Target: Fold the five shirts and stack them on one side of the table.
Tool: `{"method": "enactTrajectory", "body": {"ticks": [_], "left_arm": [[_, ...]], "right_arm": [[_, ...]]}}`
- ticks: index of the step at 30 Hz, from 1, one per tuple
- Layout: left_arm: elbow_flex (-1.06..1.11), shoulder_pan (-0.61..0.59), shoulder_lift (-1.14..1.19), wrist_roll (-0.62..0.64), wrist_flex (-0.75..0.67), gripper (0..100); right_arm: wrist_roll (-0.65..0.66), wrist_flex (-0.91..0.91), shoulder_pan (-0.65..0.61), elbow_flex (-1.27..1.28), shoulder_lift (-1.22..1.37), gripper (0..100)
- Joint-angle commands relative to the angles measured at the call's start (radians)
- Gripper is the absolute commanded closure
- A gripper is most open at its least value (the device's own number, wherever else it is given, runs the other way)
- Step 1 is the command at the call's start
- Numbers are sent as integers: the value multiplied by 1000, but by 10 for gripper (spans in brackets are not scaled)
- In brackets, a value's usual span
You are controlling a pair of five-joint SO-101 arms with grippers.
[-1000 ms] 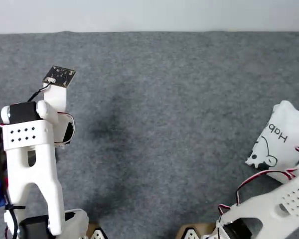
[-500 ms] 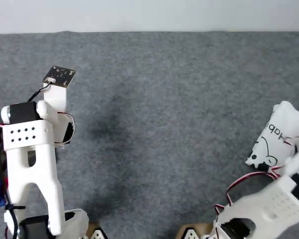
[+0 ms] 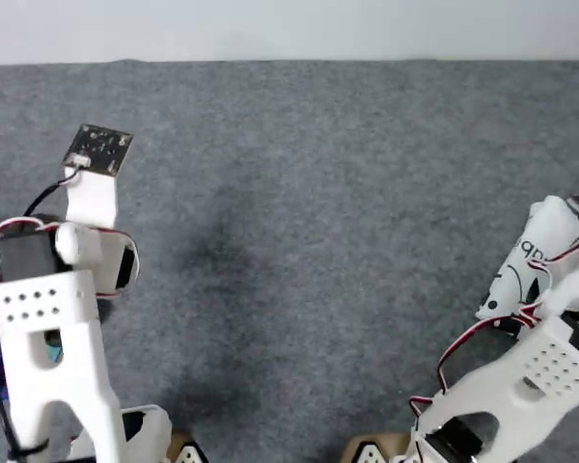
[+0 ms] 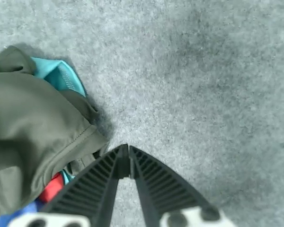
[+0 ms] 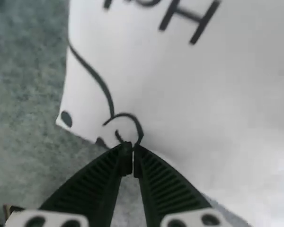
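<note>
At the right edge of the high view lies a bunched white shirt (image 3: 545,227) with black line print, the right gripper (image 5: 128,153) clenched at its edge, while the left gripper (image 4: 128,160), clenched empty, sits beside an olive-green shirt (image 4: 33,127) heaped over teal, red and blue cloth.

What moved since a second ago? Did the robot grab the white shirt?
The right arm reached farther out over the white shirt and now hides part of it. The left arm shifted toward the table's left edge. The right gripper is shut at the shirt's edge, but I cannot tell if it pinches the cloth. The shirt lies in about the same spot on the gray table.
</note>
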Motion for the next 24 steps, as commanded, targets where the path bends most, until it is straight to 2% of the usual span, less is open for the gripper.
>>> {"method": "enactTrajectory", "body": {"ticks": [1,6,13,17,20,24], "left_arm": [[15,-32,-75,6,12,995],[94,-130,-164,3,12,995],[122,-308,-296,-48,11,993],[162,-370,-296,-89,26,912],[173,-416,-295,-169,15,855],[173,-453,-245,-302,-68,813]], "right_arm": [[-6,79,-18,-126,-128,990],[-6,94,1,-120,-236,990],[-6,94,21,123,-478,990],[-6,93,-4,321,-657,990],[-6,91,-25,460,-776,990],[-6,90,-58,609,-892,990]]}}
